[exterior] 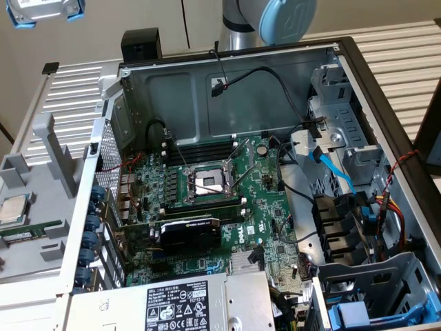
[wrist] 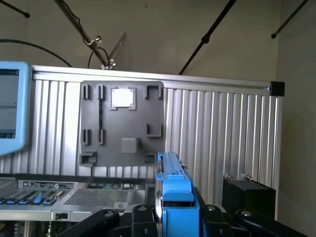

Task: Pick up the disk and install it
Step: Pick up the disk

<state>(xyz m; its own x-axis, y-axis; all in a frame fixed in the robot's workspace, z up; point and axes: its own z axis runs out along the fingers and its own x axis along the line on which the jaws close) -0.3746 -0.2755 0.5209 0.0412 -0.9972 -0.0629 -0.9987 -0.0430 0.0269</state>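
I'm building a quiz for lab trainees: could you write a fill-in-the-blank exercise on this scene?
The gripper is shut on the disk, whose carrier frame is coloured ____.
Inside or outside the computer case? The CPU chip lies ____ it, on a grey tray.
The label on the power supply is black and ____.
Missing words: blue; outside; white.

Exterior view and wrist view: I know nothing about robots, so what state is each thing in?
Rectangular silver hard drive in a blue plastic frame: held in the air, outside the case.
Black gripper: shut on the hard drive.
Grey metal computer case: side open.
Motherboard's square metal CPU socket: levers raised.
Small square silver CPU chip: lying in the grey tray, outside the case.
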